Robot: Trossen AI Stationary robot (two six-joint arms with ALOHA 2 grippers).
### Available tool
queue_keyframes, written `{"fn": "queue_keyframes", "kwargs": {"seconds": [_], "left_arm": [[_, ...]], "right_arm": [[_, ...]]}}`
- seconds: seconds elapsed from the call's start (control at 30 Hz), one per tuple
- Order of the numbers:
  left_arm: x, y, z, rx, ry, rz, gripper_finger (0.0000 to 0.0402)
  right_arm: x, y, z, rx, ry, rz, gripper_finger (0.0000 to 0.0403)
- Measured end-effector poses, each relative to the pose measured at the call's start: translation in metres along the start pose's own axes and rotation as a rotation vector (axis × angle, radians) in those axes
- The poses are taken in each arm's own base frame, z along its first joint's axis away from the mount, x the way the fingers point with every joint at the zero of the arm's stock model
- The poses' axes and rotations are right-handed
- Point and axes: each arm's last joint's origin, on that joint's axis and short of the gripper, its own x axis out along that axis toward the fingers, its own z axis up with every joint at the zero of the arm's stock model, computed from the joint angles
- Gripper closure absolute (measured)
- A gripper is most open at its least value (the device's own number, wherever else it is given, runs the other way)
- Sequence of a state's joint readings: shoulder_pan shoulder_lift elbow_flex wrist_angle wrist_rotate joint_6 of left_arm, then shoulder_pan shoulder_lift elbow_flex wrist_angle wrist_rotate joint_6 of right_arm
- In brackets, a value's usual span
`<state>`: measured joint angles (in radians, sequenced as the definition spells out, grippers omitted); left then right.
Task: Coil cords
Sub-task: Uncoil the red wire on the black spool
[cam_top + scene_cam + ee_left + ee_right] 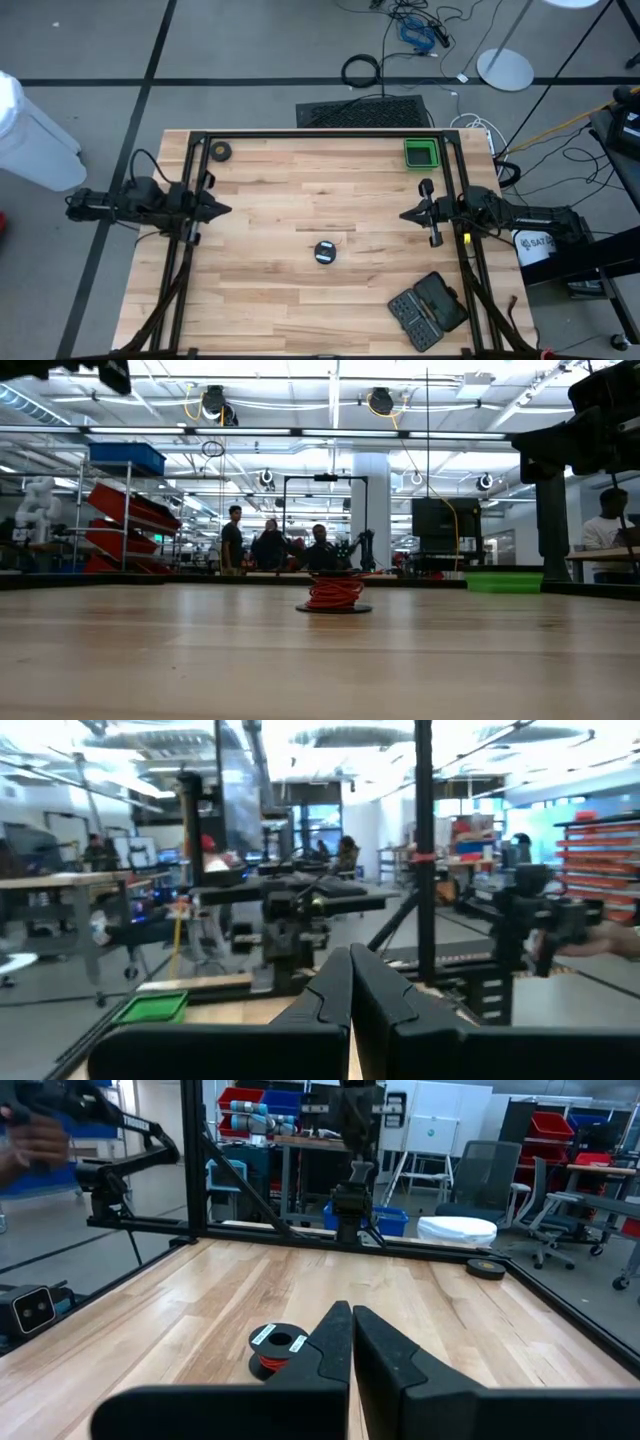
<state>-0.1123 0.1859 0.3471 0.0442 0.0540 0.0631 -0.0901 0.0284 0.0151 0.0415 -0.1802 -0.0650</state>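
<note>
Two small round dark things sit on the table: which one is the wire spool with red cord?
The cords at mid-table: a spool with white labels and red wire. The tape roll, in the far corner on the left arm's side, is a plain ring.

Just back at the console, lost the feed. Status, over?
Left gripper and right gripper shut, empty, at the table's sides. Cords spooled mid-table, untouched. Nothing in the way.

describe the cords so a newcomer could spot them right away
On the wooden table, look near the middle, between the two arms. The cords sit alone there: a small round spool of red wire with white labels, unlike the dark tape roll at the far corner.
</note>
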Motion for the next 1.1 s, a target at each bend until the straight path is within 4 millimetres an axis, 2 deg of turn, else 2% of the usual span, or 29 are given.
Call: {"fn": "queue_keyframes", "kwargs": {"seconds": [0.17,0.33,0.57,0.8,0.97,1.1], "left_arm": [[0.024,-0.004,0.018,-0.013,0.062,-0.058,0.0399],[0.06,-0.014,0.023,0.011,0.12,-0.076,0.0399],[0.112,-0.039,0.03,0.117,0.193,-0.088,0.0399],[0.153,-0.067,0.036,0.181,0.234,-0.162,0.0399],[0.174,-0.078,0.03,0.215,0.275,-0.169,0.0399],[0.186,-0.088,0.013,0.002,0.313,-0.256,0.0399]], "right_arm": [[0.0,0.0,0.0,0.0,0.0,0.0,0.0403],[0.0,0.0,0.0,0.0,0.0,0.0,0.0403],[0.0,0.0,0.0,0.0,0.0,0.0,0.0403],[0.0,0.0,0.0,0.0,0.0,0.0,0.0403],[0.0,0.0,0.001,0.049,-0.016,0.003,0.0403],[0.0,0.0,0.009,0.07,-0.095,0.003,0.0403]]}}
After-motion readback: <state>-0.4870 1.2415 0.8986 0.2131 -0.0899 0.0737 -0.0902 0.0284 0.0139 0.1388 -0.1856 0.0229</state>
